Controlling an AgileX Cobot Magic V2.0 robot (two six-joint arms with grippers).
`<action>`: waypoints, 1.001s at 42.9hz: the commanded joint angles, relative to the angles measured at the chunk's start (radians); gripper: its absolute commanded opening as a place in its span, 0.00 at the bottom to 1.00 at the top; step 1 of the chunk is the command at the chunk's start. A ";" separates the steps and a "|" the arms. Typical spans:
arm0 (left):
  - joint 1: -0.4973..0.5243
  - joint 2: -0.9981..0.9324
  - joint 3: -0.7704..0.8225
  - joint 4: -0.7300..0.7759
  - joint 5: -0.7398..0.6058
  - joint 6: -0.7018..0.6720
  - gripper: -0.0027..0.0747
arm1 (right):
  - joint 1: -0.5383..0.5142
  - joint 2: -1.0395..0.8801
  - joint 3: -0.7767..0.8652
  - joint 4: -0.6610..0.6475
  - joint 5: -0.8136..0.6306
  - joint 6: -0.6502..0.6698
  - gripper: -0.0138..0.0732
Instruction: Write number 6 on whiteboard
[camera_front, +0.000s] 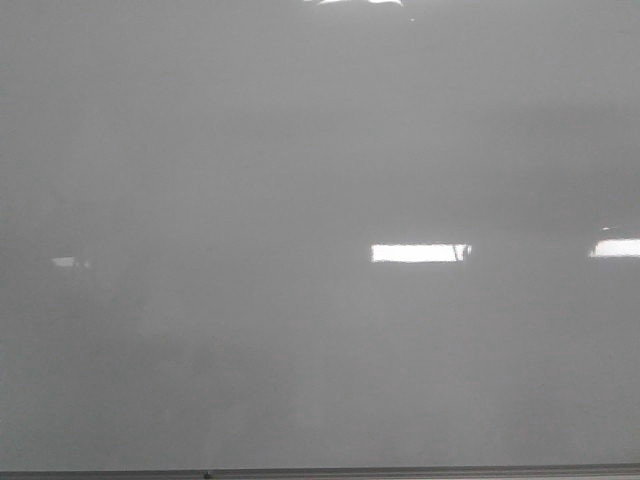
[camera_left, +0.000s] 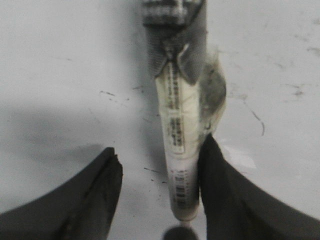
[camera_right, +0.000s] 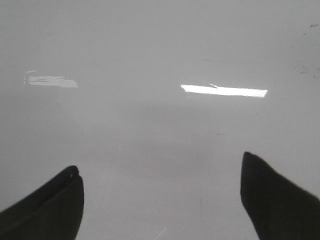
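Observation:
The whiteboard (camera_front: 320, 150) fills the front view as a glossy grey panel, and no number 6 shows on it in any view. In the left wrist view my left gripper (camera_left: 160, 145) has its jaws partly open over the board (camera_left: 60, 75). A pale marker (camera_left: 180, 150) with a barcode label and a grey mesh wrap lies along the inner side of one finger (camera_left: 225, 190); the other finger (camera_left: 95, 195) is clear of it. My right gripper (camera_right: 160, 161) is open and empty over the bare board (camera_right: 150, 50). Neither gripper shows in the front view.
A thin grey frame edge (camera_front: 400, 471) runs along the board's lower side. Bright rectangular light reflections (camera_front: 420, 253) lie on the board. Small stray black specks and a short curved scratch mark (camera_left: 260, 122) sit on the board near the marker.

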 joint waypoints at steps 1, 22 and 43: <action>0.004 -0.024 -0.029 0.000 -0.082 -0.011 0.33 | 0.004 0.015 -0.036 -0.004 -0.067 -0.003 0.91; -0.139 -0.176 -0.109 0.178 0.241 -0.006 0.01 | 0.004 0.016 -0.038 -0.004 -0.048 -0.003 0.91; -0.806 -0.221 -0.406 0.263 0.894 0.368 0.01 | 0.216 0.315 -0.238 0.087 0.267 -0.245 0.91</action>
